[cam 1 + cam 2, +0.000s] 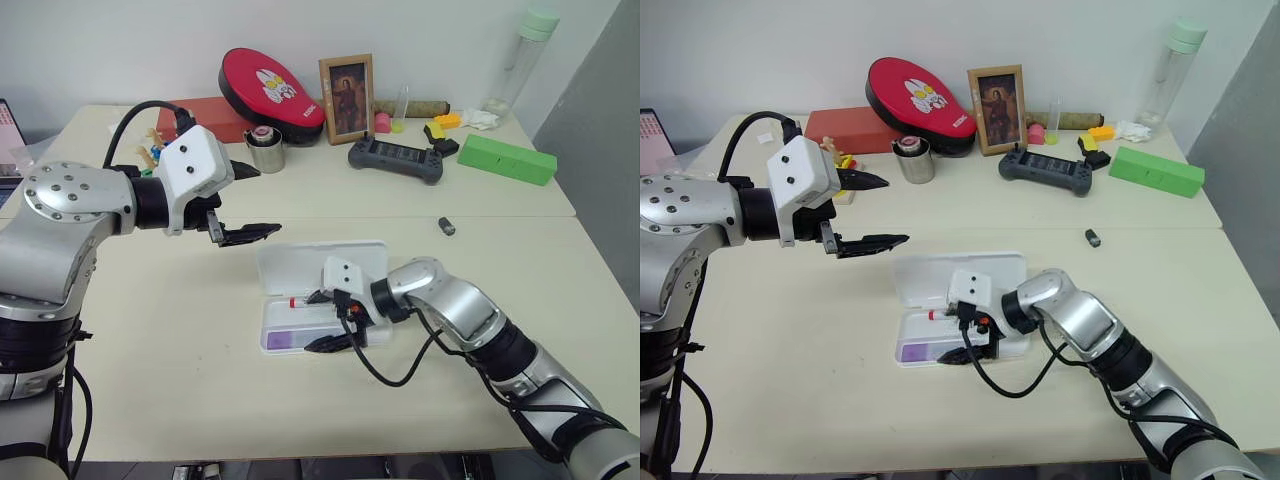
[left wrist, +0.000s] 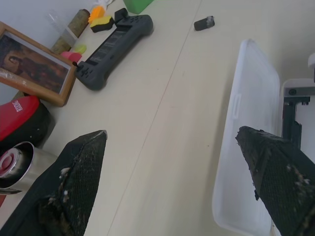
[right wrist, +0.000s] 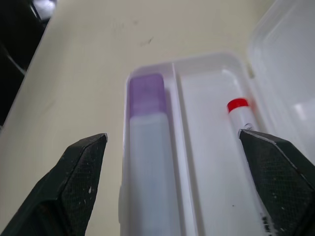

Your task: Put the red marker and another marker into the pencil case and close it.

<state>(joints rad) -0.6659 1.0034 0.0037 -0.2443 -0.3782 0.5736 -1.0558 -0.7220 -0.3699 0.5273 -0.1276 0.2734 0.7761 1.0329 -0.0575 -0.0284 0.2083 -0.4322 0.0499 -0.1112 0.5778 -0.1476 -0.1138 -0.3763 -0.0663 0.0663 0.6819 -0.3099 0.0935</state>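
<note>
The pencil case (image 1: 335, 258) lies open on the table's near half, its lid flat behind the tray. In the tray's far compartment lies the red marker (image 3: 240, 114), red cap showing. The near compartment holds the other marker (image 3: 146, 147), pale-barrelled with a purple cap. My right gripper (image 1: 320, 321) hovers just over the tray, open, one finger on each side of the near compartment and nothing gripped. My left gripper (image 1: 260, 202) is held open in the air to the left of and behind the case, with nothing in it.
A small dark stubby piece (image 1: 446, 226) lies right of the case. Along the back stand a green box (image 1: 506, 158), a dark game controller (image 1: 396, 158), a picture frame (image 1: 347, 97), a red pad (image 1: 270, 92) and a metal cup (image 1: 266, 148).
</note>
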